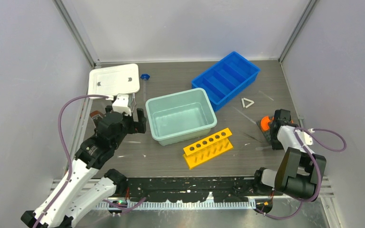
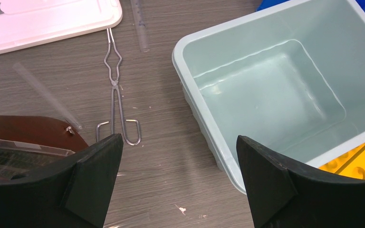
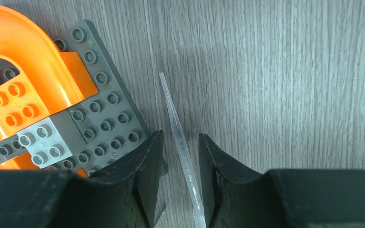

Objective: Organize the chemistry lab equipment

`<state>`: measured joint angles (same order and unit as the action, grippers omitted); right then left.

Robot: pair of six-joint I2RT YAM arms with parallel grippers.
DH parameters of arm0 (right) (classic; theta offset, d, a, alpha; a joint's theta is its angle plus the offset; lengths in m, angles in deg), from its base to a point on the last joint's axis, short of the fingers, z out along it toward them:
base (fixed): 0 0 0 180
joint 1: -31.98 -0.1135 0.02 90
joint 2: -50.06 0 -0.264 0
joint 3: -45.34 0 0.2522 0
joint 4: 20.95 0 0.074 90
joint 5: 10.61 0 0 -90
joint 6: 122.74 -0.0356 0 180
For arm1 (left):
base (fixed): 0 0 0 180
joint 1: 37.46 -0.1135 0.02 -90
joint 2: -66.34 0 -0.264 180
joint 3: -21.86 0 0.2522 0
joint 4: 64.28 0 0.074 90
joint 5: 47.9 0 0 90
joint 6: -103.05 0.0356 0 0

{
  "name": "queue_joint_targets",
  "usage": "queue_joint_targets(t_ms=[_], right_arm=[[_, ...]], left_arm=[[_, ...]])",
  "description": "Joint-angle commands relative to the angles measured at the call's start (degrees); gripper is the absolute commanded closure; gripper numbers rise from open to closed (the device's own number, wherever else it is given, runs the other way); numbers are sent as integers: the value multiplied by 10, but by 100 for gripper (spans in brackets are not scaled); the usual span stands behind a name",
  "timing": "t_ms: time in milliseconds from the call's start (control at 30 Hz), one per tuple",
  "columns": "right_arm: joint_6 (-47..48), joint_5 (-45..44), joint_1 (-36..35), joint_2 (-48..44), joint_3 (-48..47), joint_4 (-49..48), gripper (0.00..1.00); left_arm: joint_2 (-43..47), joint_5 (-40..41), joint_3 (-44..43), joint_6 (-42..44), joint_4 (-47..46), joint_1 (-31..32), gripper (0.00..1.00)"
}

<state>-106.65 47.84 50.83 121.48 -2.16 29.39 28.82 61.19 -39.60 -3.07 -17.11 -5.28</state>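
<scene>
At the right gripper: narrowed to a slim gap astride a thin clear tapered tube flat on the table — tube close against one finger, a sliver of wood bare on the other side, so unclamped. At the left gripper: spread wide and holding nothing beside the pale teal tub, metal tongs lying just ahead of one finger, handle loops near its tip but apart, a second clear tube beyond them. Farther off — wire triangle alone between the blue tray and the right arm.
</scene>
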Motion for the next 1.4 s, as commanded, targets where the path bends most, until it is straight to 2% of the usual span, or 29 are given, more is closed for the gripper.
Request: queue_joint_targets(t_ms=[0,267,367,633,967,1033,1100,1233,1267,1367], right_arm=[[-13,-12,0,-3,-1,4,60],[-12,-3,0,33,6,-14,62],[-6,-5,1,28,8,-15,79],[25,-18,1,-37,2,6,99],[114,-31,1,-127,-74,72,99],[158,4,1,-143,-91,59,99],[216,80,1,-161,-96,-11,99],[267,239,0,-197,-83,-131,99],[276,297,0,-198,-79,-151,99],[306,400,-7,-174,-92,-233,99]], left_arm=[[10,7,5,-7,-10,2,7],[17,14,5,-2,-9,2,7],[17,14,5,-2,-8,1,7],[27,15,4,2,-6,2,7],[54,17,4,2,-10,2,6],[52,20,0,0,-3,1,6],[47,23,-9,-3,8,2,6],[28,22,-21,-13,26,2,6],[24,18,-23,-14,28,2,5],[7,-12,-28,-9,29,2,2]])
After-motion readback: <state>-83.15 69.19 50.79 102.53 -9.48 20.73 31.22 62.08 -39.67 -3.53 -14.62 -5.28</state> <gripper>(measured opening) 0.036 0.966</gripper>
